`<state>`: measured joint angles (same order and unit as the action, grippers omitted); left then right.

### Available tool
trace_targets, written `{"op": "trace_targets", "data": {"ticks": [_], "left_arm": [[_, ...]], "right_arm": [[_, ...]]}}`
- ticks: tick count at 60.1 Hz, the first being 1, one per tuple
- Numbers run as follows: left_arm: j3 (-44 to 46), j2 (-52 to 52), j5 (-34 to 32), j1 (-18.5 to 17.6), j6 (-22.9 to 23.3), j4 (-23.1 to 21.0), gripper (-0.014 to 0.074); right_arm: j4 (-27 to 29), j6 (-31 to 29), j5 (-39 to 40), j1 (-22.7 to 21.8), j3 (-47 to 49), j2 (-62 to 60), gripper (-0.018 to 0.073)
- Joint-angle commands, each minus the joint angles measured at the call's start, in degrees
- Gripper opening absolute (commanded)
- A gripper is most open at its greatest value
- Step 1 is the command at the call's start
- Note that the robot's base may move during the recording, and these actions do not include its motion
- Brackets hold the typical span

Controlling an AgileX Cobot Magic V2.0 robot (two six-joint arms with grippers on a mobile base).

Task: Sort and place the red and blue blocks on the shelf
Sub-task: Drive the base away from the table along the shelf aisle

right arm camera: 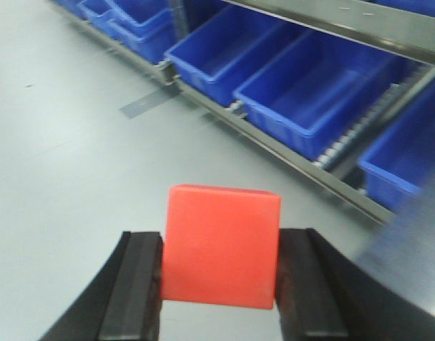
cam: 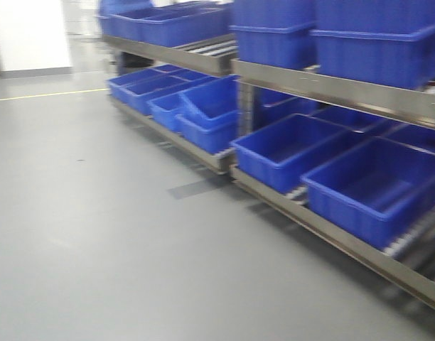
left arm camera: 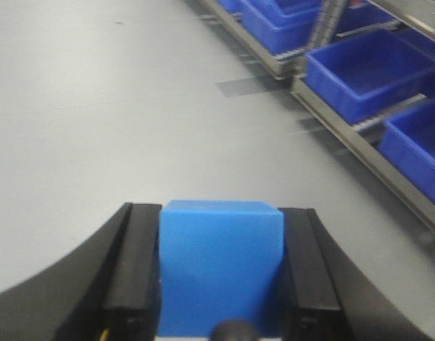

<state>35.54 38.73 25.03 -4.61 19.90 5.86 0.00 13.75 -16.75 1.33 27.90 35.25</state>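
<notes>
Blue block [left arm camera: 221, 266] pinched by left gripper [left arm camera: 219, 277], red block [right arm camera: 222, 245] by right gripper [right arm camera: 221, 280]; shelf [right arm camera: 345, 21] located upper right, ahead of both.

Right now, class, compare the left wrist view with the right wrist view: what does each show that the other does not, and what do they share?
Only the left wrist view shows the blue block, clamped between the left gripper's black fingers. Only the right wrist view shows the red block, clamped between the right gripper's fingers. Both show the grey floor, a dark patch on it, and the steel shelf with blue bins on its low tier.
</notes>
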Motion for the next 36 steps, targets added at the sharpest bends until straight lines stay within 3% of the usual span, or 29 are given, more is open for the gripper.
{"op": "trace_targets", "data": {"ticks": [1,36], "left_arm": [[1.8,0.1,-4.8,0.0,0.4,0.2,0.0126],[1.8,0.1,-4.8,0.0,0.4,0.2,0.0126]], "right_arm": [[-0.9,-0.2,4.8,-0.3,1.7,-0.2,0.0064],[-0.9,-0.2,4.8,-0.3,1.7,-0.2,0.0064]]}}
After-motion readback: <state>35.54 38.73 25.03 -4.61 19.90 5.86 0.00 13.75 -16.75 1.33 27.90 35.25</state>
